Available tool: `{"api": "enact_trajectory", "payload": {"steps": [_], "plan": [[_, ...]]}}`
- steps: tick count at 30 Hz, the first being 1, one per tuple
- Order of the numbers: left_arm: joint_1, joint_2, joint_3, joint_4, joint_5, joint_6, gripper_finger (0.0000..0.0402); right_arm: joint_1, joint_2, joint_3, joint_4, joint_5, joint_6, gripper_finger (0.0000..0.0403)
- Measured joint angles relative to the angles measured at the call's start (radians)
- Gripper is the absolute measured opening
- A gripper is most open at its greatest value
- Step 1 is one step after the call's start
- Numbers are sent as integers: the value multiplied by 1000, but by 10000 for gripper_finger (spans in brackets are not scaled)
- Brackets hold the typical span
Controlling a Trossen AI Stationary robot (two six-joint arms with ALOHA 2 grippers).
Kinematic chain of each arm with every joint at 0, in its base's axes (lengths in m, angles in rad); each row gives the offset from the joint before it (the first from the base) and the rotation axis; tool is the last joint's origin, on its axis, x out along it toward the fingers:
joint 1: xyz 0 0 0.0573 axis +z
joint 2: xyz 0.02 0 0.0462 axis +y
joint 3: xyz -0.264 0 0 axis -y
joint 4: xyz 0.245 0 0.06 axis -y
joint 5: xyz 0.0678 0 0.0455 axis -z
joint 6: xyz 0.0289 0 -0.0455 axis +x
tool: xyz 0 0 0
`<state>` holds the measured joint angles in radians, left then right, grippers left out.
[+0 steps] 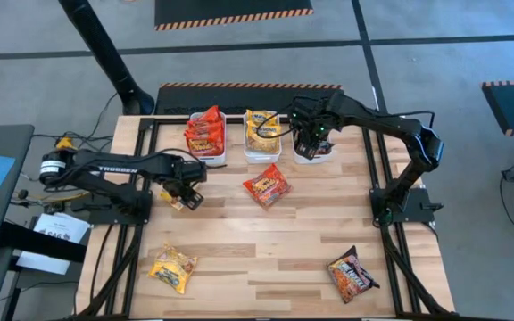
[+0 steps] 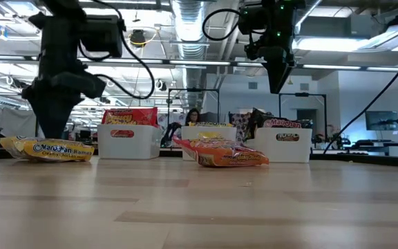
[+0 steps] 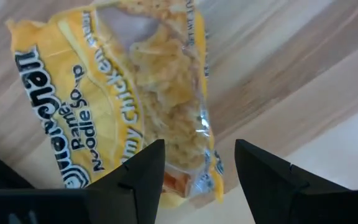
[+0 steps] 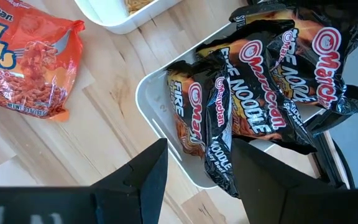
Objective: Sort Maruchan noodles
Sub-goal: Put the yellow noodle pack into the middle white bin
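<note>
Left gripper (image 1: 183,198) is hovering low over a yellow packet (image 3: 129,93) at the left-middle of the table (image 1: 266,241); its fingers (image 3: 143,171) are standing apart with nothing between them, the packet lying just beneath and slightly beyond the tips. In the high view most of this packet is hiding under the gripper, only a corner showing.

Right gripper (image 1: 309,141) is hanging above the right tub (image 4: 166,134) at the far edge, fingers (image 4: 148,171) spread and empty. The black packets (image 4: 260,93) are lying piled in that tub directly below it, crumpled and overlapping, with red-and-white lettering.

Other packets: red packets (image 1: 205,132) are standing bunched in the left tub (image 1: 219,159); yellow packets (image 1: 262,127) are filling the middle tub (image 1: 262,157). One red-orange packet (image 1: 267,186) is lying loose near the table's centre, just in front of the tubs. A second yellow packet (image 1: 173,269) is lying at the near left, and a black packet (image 1: 352,274) at the near right, both well apart from either gripper.

All packets are looking flat, glossy and crinkled. In the low view the tubs are blocking most of their contents, and the near-right black packet is not appearing there. How many packets each tub is holding is hard to make out.
</note>
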<state>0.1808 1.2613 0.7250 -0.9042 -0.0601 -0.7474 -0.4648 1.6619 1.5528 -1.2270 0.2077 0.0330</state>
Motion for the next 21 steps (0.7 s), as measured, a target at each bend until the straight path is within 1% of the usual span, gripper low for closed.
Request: {"api": "enact_trajectory", "payload": {"steps": [6,15,18,21], "plan": [[47,-3,-61,65,-23,-37,182,0,0,0,0,0,0,201],[47,-4,-87,98,-32,-62,180,0,0,0,0,0,0,201],[44,-4,-87,111,-32,-61,163,0,0,0,1,1,1,201],[34,-3,-88,124,-24,-44,129,0,0,0,1,1,1,201]]}}
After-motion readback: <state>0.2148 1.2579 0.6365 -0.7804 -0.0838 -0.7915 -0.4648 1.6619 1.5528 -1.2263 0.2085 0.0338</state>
